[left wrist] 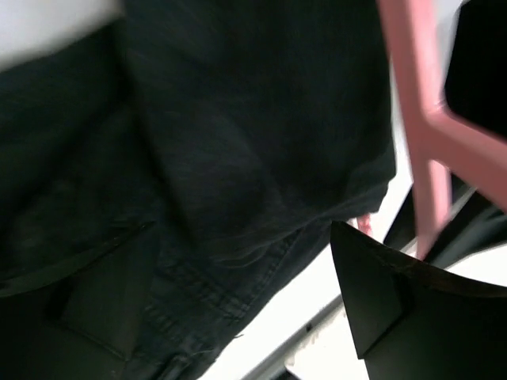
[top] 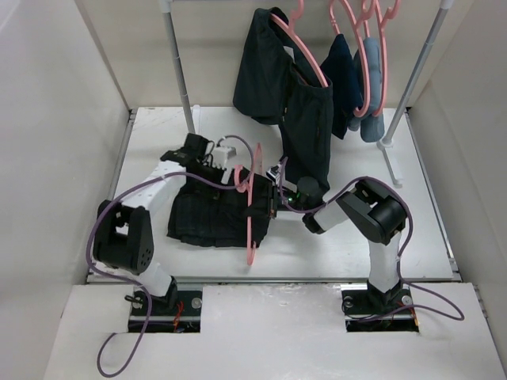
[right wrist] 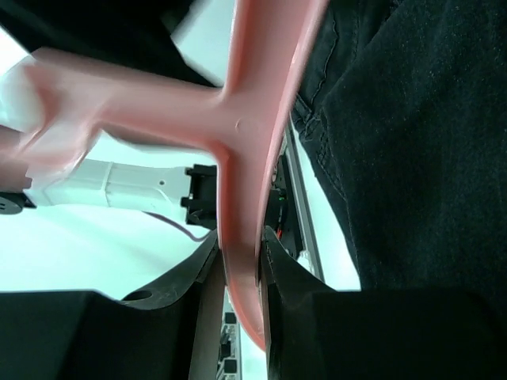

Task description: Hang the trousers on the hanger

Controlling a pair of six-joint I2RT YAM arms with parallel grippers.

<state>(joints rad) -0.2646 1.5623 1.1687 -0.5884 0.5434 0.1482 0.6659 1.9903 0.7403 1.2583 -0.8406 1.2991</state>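
1. Table (top: 428,237): white. A rack (top: 178,67) stands along its far edge with a long black garment (top: 293,103) and small blue ones hung on pink hangers. None of these are task items.
2. The trousers (top: 210,218): black, folded into a bundle lying flat, left of table centre and closer to the near edge than the far one. Bundle's long side runs L-R.
3. The hanger (top: 251,237): pink, touching the trousers' right edge, long axis running near edge to far edge. It shows as a thin line from above, so prob. standing on edge, but not sure from this view.
4. Right gripper (top: 273,204): pinched narrow on the hanger's bar, per wrist cam. Trousers sit directly to its left, just across the hanger.
5. Left gripper (top: 218,170): over the bundle's far edge, jaws wide, cloth right below and nothing gripped as far as wrist cam shows.
6. Key relation: left arm is nearer the cloth, right arm has the hanger. Trousers not on the hanger yet. Judgement: next move needs the left gripper to lift a trouser edge rightward toward the bar.
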